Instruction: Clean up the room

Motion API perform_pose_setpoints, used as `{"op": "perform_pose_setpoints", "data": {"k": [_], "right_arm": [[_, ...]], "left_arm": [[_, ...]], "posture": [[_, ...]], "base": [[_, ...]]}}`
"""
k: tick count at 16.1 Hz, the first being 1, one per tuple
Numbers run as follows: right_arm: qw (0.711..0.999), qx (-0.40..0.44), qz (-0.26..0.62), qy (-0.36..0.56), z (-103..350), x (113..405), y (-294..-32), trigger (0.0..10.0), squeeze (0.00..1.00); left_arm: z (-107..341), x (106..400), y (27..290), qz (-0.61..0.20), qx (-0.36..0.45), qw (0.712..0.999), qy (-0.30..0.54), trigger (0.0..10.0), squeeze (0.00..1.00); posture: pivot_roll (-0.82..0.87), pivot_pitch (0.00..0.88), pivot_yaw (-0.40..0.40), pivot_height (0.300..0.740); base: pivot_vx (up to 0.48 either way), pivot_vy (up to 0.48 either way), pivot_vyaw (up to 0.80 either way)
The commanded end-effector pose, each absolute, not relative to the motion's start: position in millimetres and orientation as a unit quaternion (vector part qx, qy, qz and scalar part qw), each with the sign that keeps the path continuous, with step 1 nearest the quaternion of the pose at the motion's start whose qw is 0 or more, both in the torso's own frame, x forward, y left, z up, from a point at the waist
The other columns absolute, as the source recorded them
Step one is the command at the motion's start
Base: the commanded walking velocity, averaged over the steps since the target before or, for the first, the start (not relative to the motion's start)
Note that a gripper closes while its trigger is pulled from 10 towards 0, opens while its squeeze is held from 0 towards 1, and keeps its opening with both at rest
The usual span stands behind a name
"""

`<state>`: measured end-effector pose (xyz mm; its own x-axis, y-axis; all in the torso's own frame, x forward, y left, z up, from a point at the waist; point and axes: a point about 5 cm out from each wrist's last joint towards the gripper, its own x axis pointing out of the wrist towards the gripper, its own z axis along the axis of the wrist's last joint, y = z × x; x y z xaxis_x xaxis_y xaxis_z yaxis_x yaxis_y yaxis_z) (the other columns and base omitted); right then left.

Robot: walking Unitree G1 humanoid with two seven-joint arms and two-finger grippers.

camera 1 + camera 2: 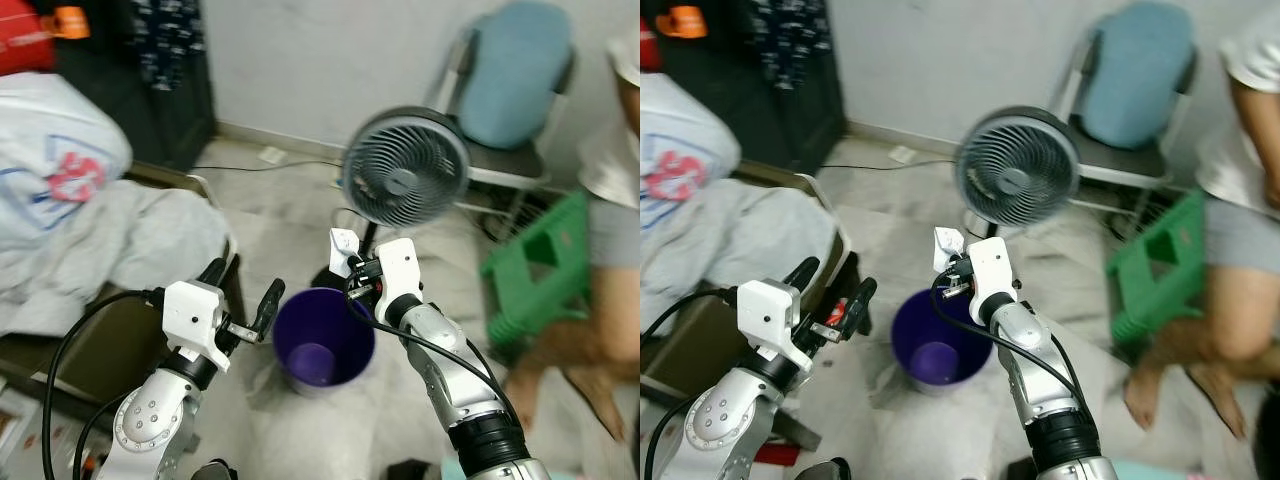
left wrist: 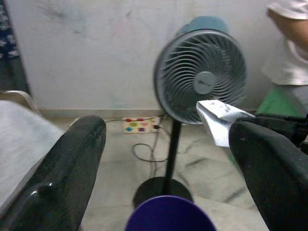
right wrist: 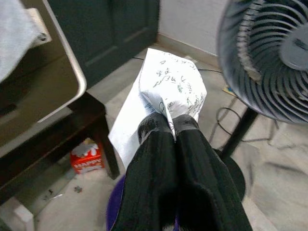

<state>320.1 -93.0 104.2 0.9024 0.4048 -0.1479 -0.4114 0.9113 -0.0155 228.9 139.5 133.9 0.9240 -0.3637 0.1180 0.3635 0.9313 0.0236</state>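
- Left gripper (image 1: 243, 296) hangs with fingers spread, holding nothing, just left of the bin (image 1: 322, 339).
- Purple bin sits on the floor before the fan (image 1: 405, 167).
- Right gripper (image 3: 172, 126) pinches the paper (image 3: 163, 94) tight, above the bin's rim.

Soft, even indoor light fills the room — no glare and only faint shadows on the pale floor (image 1: 270, 230). The head views are smeared by motion blur, worst at the fan (image 1: 405, 167) and the person (image 1: 1240, 190). Close to the left wrist camera, the black fingers (image 2: 62, 178) are out of focus — the right wrist view is sharper.
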Motion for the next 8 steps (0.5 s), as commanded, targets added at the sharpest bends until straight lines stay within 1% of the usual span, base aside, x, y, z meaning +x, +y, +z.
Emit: {"op": "perform_pose_setpoints", "data": {"k": [1, 3, 4, 5, 7, 8], "right_arm": [[0.976, -0.025, 0.200, 0.079, 102.2, 321.3, -98.1, 10.0, 0.00], [0.976, -0.029, 0.199, 0.079, 102.2, 321.1, -98.1, 10.0, 0.00], [0.978, -0.036, 0.190, 0.078, 102.6, 320.5, -102.1, 10.0, 0.00], [0.981, -0.044, 0.173, 0.076, 103.3, 318.9, -111.0, 10.0, 0.00], [0.987, -0.050, 0.137, 0.071, 104.0, 308.3, -139.6, 10.0, 0.00], [0.988, -0.054, 0.131, 0.068, 104.3, 304.3, -145.9, 10.0, 0.00]], "left_arm": [[135.1, 227.7, 137.8, -0.193, 0.000, 0.979, -0.060, 10.0, 0.00], [134.6, 227.8, 136.8, -0.193, -0.002, 0.979, -0.060, 10.0, 0.00], [134.4, 228.1, 137.3, -0.190, -0.002, 0.980, -0.061, 10.0, 0.00], [134.4, 228.6, 139.3, -0.183, -0.001, 0.981, -0.061, 10.0, 0.00], [133.1, 228.8, 147.8, -0.158, 0.002, 0.986, -0.058, 10.0, 0.00], [132.3, 228.7, 150.1, -0.153, 0.002, 0.987, -0.056, 10.0, 0.00]], "posture": [[0.02, 0.147, -0.128, 0.740], [0.02, 0.142, -0.126, 0.740], [0.03, 0.141, -0.129, 0.740], [0.03, 0.141, -0.129, 0.740], [0.03, 0.141, -0.131, 0.740], [0.02, 0.143, -0.129, 0.740]], "base": [[0.000, 0.000, 0.00], [0.000, 0.000, 0.00], [0.000, 0.000, 0.00], [0.000, 0.000, 0.00], [0.000, 0.000, 0.00], [0.000, 0.000, 0.00]]}}
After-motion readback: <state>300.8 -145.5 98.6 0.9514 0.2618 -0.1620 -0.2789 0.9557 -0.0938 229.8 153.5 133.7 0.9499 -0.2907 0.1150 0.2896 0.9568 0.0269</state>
